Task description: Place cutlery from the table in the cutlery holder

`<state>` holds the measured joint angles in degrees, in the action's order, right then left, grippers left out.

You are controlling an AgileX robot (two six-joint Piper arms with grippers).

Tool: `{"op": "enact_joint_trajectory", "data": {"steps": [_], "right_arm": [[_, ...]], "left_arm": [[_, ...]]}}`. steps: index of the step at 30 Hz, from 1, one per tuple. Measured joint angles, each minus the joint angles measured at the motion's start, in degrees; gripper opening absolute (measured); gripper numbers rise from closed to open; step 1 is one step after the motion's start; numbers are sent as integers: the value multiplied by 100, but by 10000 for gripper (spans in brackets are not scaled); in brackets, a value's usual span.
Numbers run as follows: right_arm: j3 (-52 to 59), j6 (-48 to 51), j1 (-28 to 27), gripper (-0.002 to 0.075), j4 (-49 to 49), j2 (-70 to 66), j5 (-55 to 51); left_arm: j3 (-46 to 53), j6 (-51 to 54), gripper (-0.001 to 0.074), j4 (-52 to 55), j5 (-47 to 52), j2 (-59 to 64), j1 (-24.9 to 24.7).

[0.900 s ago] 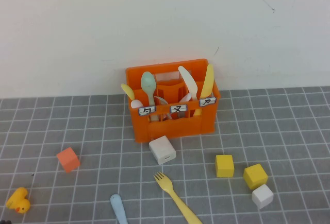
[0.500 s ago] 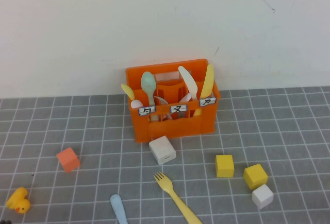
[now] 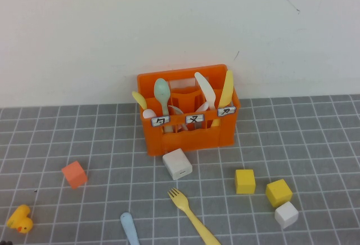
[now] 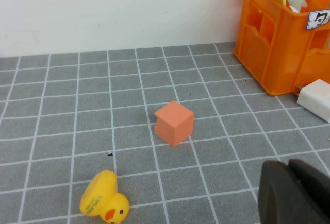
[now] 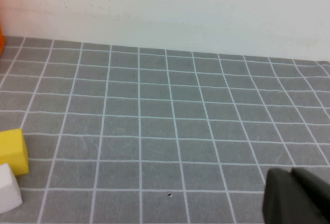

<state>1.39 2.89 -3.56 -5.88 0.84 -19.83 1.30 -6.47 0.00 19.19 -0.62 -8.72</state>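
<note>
Grey tiled desk (image 3: 315, 132) against a plain white wall; nothing has shifted across the last second, every object sits where it did. Orange cutlery holder (image 3: 188, 115) stands at centre frame by the wall, already carrying a mint-green spoon (image 3: 162, 94), a white knife (image 3: 205, 90) and yellow pieces.

Still out on the desk: pale yellow fork (image 3: 193, 215) at lower centre, tines toward the holder; light blue utensil (image 3: 129, 228) just to its left, running off the bottom edge. A white block (image 3: 178, 164) lies between fork and holder.

Left hand (image 4: 294, 193) clenched, empty, low in its wrist view near the orange cube (image 4: 174, 122) and yellow duck (image 4: 104, 203). Right hand (image 5: 296, 198) clenched too, over bare tiles beside a yellow cube (image 5: 11, 151).

Judgement: no step begun; both pieces remain to be picked.
</note>
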Motion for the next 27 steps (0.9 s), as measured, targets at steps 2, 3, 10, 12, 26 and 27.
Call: {"op": "enact_joint_trajectory", "data": {"steps": [2,3,10,12,26,27], "right_arm": [[0,0,0,-1,0,0,0],[0,0,0,-1,0,0,0],[0,0,0,-1,-10,0,0],[0,0,0,-1,-10,0,0],[0,0,0,-1,-10,0,5],[0,0,0,-1,-10,0,14]], "left_arm": [[0,4,-1,0,0,0,0],[0,4,-1,0,0,0,0],[0,4,-1,0,0,0,0],[0,4,-1,0,0,0,0],[0,13,-1,0,-14,0,0],[0,13,-1,31,-57,0,0]]}}
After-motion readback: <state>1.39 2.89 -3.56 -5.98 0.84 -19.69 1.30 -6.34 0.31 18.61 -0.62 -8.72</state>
